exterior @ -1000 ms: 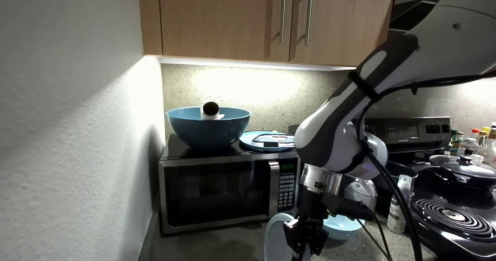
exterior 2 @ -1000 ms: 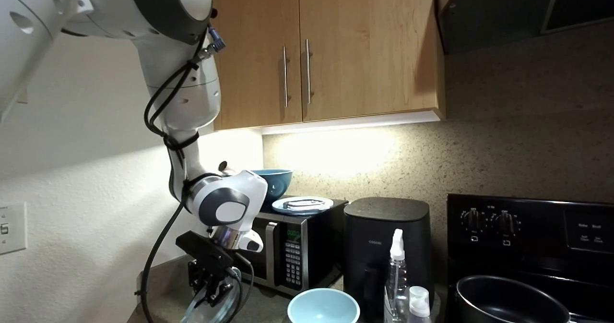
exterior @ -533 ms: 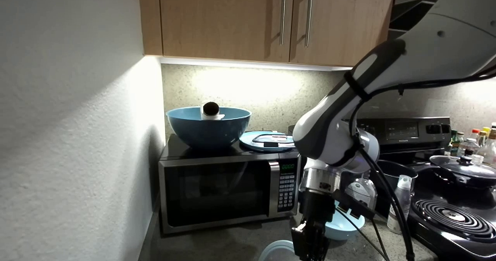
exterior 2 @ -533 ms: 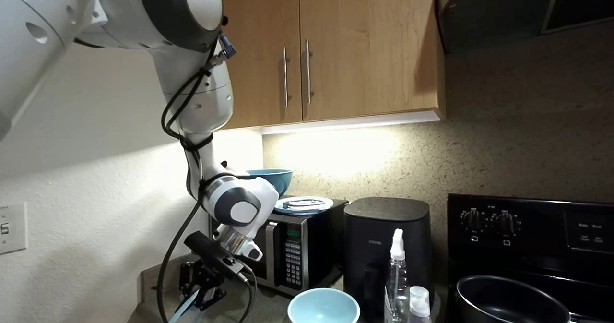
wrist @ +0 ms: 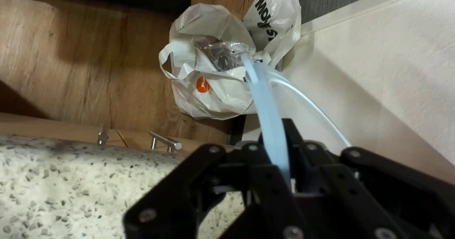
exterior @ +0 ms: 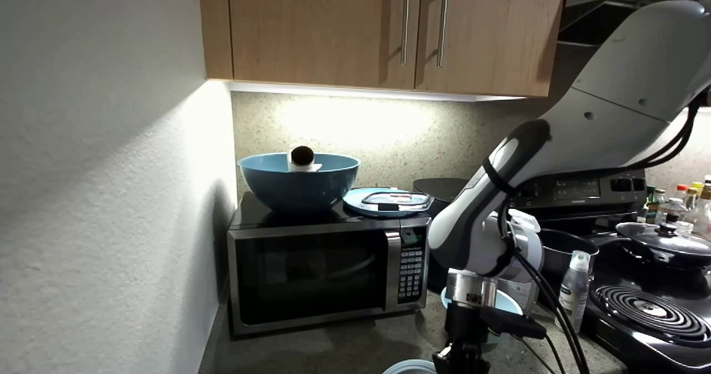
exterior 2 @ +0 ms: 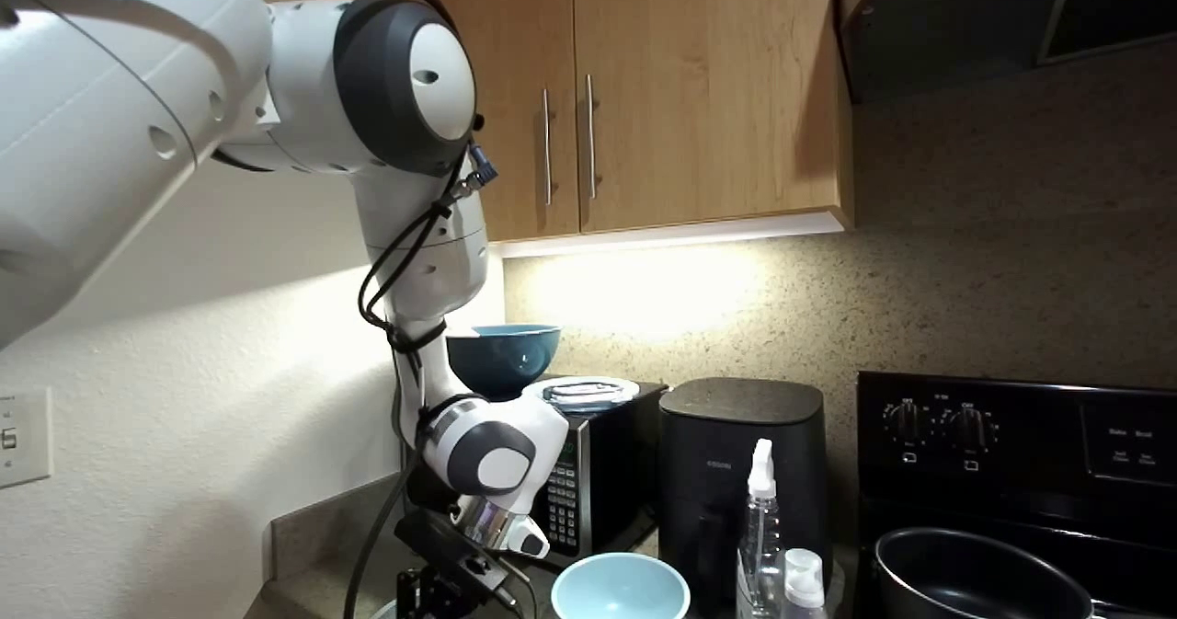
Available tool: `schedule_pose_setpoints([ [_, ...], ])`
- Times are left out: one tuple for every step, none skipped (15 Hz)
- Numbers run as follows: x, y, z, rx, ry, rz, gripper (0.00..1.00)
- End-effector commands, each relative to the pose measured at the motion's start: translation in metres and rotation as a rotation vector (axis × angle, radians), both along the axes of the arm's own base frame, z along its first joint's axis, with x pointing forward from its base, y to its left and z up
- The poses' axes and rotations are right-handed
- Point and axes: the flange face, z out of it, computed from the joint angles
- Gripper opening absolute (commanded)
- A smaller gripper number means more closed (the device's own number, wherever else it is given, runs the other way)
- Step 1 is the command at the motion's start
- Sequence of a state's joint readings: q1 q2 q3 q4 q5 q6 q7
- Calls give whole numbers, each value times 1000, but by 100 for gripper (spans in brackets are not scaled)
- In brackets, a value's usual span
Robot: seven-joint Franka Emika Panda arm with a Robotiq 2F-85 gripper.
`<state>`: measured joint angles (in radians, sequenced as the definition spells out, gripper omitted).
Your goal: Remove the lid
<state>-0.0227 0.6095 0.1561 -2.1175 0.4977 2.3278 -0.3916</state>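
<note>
Speckled kitchen counter [wrist: 53, 193]; claw [wrist: 277, 136] pinching pale-blue lid [wrist: 267, 107], edge-on in wrist view, exact tilt unclear.

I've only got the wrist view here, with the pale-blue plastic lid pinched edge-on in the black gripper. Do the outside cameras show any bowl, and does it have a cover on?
Observer: Yes. In an exterior view a light-blue, round, plastic-looking bowl shows with its top uncovered.
Operator: Is the lid touching it?
Observer: No. In an exterior view the lid is apart from the bowl, only part of it showing at the picture's bottom edge.
Operator: Anything tall near the bowl that I could knock over?
Observer: In an exterior view a white-headed, clear plastic spray bottle stands upright to the bowl's right in the picture, so I'd probably swing wide of it.
</note>
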Motion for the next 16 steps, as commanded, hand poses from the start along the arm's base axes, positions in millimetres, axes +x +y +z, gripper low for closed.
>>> schedule_pose_setpoints([
  [21, 0, -10, -52, -62, -129, 2],
  [24, 3, -8, -49, -92, -145, 2],
  [24, 8, -5, -42, -110, -155, 2],
  [25, 17, 5, -21, -139, -154, 2],
  [26, 22, 10, -11, -159, -160, 2],
  [28, 32, 26, 22, -173, -164, 2],
  [30, 38, 35, 45, -185, -179, 2],
  [34, 43, 47, 69, -198, -196, 2],
  [38, 48, 58, 93, -215, -219, 2],
  [44, 51, 69, 111, -237, -247, 2],
  [50, 54, 79, 125, -263, -281, 2],
  [55, 53, 84, 129, -289, -323, 2],
  [61, 52, 88, 127, -323, -367, 2],
  [65, 50, 86, 113, -343, -404, 2],
  [67, 48, 85, 101, -362, -431, 2],
  [68, 44, 79, 79, -377, -454, 2],
])
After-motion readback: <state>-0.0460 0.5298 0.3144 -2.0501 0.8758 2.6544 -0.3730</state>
